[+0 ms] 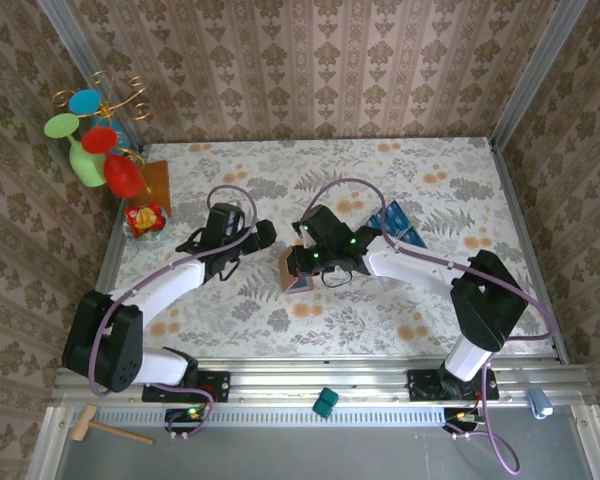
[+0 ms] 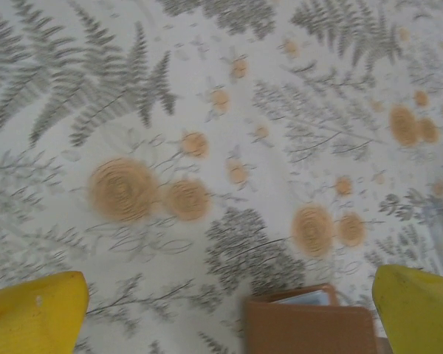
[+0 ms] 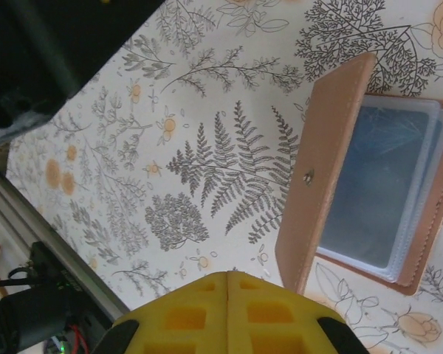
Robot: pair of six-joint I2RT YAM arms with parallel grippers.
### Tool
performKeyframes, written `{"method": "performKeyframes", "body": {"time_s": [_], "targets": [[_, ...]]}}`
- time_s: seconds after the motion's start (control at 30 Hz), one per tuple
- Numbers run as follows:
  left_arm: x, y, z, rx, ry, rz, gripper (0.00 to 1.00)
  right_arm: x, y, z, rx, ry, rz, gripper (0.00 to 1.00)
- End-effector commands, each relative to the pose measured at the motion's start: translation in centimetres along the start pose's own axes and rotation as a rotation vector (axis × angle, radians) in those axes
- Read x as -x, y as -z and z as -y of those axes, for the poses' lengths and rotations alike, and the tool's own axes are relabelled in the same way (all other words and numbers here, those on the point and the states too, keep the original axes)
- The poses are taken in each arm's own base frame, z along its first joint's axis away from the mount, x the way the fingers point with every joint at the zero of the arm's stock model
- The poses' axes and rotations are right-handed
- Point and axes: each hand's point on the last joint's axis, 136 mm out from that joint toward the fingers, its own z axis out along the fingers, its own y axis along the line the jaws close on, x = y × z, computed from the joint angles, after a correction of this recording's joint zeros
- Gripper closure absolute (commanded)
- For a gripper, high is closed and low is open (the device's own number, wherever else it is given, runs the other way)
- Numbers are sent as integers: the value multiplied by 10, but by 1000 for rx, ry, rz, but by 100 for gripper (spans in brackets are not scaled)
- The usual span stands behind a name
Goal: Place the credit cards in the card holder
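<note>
The card holder point(image 1: 296, 272) lies open in the middle of the table, its pinkish-brown flap point(image 3: 326, 169) tilted up over grey-blue lining with clear sleeves point(image 3: 387, 184). My right gripper point(image 3: 227, 279) hovers over that flap, its yellow fingers pressed together with nothing between them; it sits right above the card holder point(image 1: 305, 258). My left gripper point(image 1: 264, 232) is open wide, with its yellow fingertips point(image 2: 37, 313) far apart. The card holder point(image 2: 310, 328) lies close below them, nearer the right fingertip. The credit cards point(image 1: 396, 222), blue, lie behind the right arm.
A stand with coloured discs point(image 1: 95, 135), an amber-orange square point(image 1: 156, 180) and a small red-and-yellow object point(image 1: 145, 218) crowd the far left corner. Patterned walls close the table's sides and back. A green block point(image 1: 325, 402) and a wooden mallet point(image 1: 105, 428) lie by the front rail.
</note>
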Motion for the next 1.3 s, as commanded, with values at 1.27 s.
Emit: {"method": "performKeyframes", "body": {"time_s": [1.27], "targets": [[-97,-21,0,114,-261,-248,0,-6,0,68,-153,-64,-12,100]]}}
